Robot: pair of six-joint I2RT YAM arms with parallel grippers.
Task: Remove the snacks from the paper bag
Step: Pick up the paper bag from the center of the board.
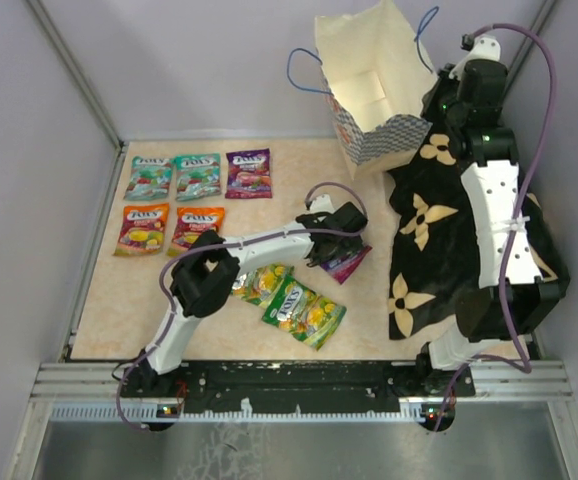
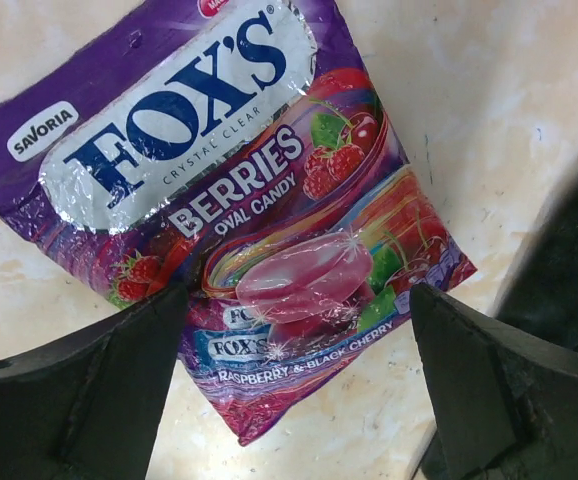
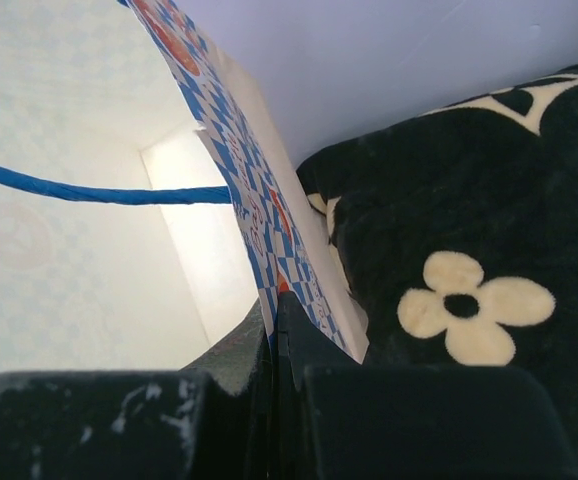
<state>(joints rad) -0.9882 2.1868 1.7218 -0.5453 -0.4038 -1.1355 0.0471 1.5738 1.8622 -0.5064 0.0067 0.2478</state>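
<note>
Presently the left tool point(image 2: 294, 340) hangs wide over the purple packet point(image 2: 239, 190), while the right tool point(image 3: 279, 335), pinching the paper bag point(image 1: 369, 80) at one o'clock, could tear its thin rim.

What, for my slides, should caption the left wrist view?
Open left gripper above a purple berry candy packet lying on the tabletop.

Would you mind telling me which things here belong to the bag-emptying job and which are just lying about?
Job: paper bag, pinched by the right gripper; purple packet under the open left gripper; five packets laid in rows; green packets.
Lying about: black flowered cloth.
</note>
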